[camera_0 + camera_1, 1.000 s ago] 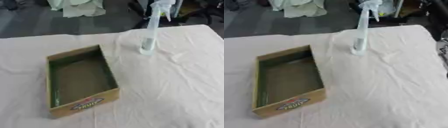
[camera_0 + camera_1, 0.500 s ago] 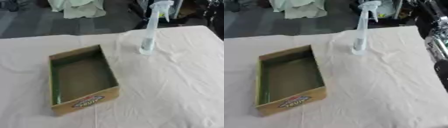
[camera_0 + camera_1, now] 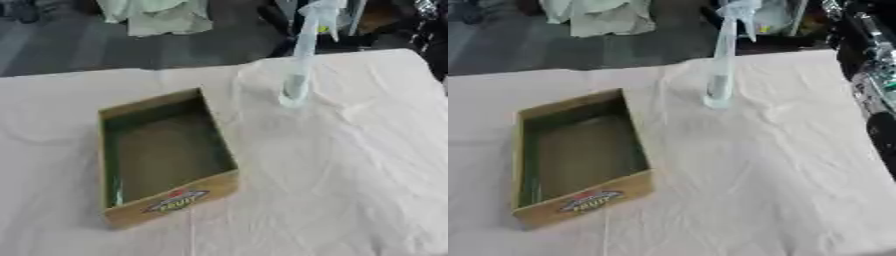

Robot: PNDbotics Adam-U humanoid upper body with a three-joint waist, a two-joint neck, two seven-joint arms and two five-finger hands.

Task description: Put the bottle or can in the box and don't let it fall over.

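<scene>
Right robot hand [image 3: 877, 75] shows only at the edge — fingers unreadable. I'd grasp the upright spray bottle [image 3: 300, 60] low and lower it level into the box [image 3: 162, 157].

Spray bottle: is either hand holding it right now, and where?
Nothing is held. The spray bottle stands upright alone on the table, right of the box. Only the right hand shows, at the right edge.

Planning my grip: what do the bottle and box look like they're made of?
Bottle: likely clear plastic, smooth; the cloth shows through it, and its spray head looks pale. Box: looks like matte brown cardboard, green inside, with a printed label on its front wall.
</scene>
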